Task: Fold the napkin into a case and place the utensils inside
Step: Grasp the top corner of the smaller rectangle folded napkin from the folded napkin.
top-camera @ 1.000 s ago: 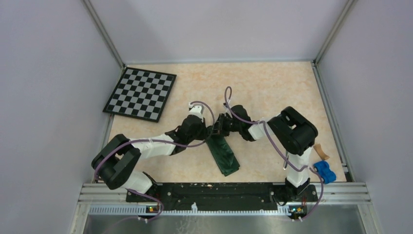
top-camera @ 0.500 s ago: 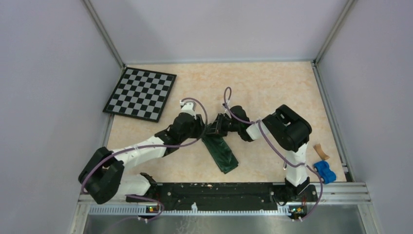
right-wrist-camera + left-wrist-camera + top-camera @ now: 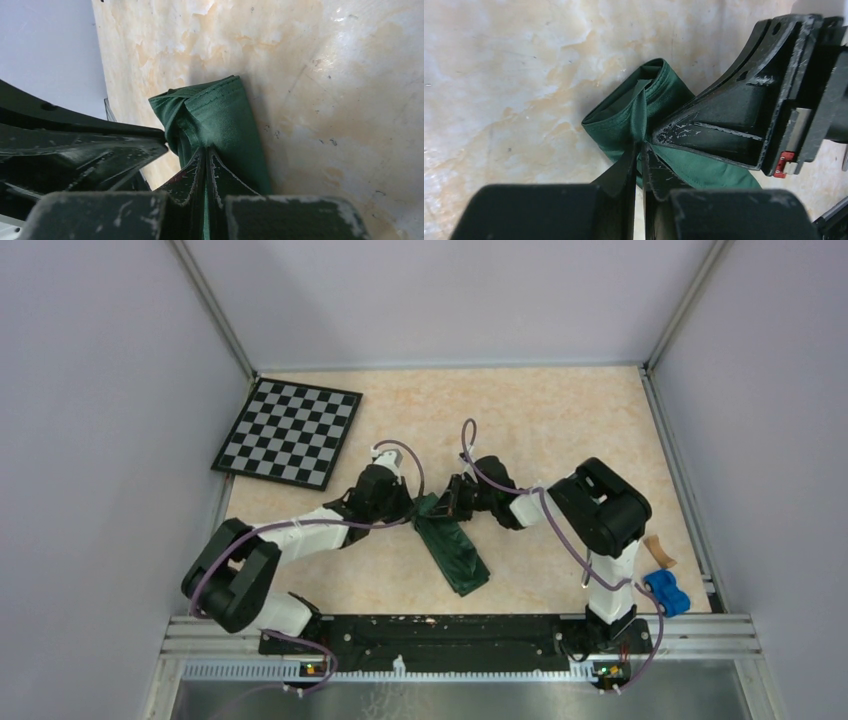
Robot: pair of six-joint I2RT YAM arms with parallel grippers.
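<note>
Top view, grippers: the left gripper [image 3: 408, 508] and the right gripper [image 3: 443, 502] met tip to tip over the far end of the case [image 3: 460, 555].
Top view, case: a long, narrow dark green strip lay on the table [image 3: 560, 420], running from between the two grippers back toward the arm bases.
Top view, utensils: only the end of a silver handle showed, beside the right arm (whether any sat inside the cloth could not be told). A blue toy car [image 3: 666, 592] and a tan wooden piece [image 3: 657, 548] lay well behind the right gripper, and a checkered board [image 3: 288, 432] lay well beyond the left gripper.
Left wrist, grip: the fingers were nearly together, clamped on a raised ridge of cloth at the case's layered end [image 3: 624, 117]. The right gripper's finger touched the cloth just to their right.
Right wrist, grip: the fingers were pressed together with a thin layer of green pinched between them. The hemmed end [image 3: 220, 115] sat just ahead of the tips.
Step in hand: probably working the case's mouth, with insertion not yet begun.
Next move: it likely called for drawing the two pinched layers gently apart without undoing the folds, then freeing one gripper to fetch the cutlery.
</note>
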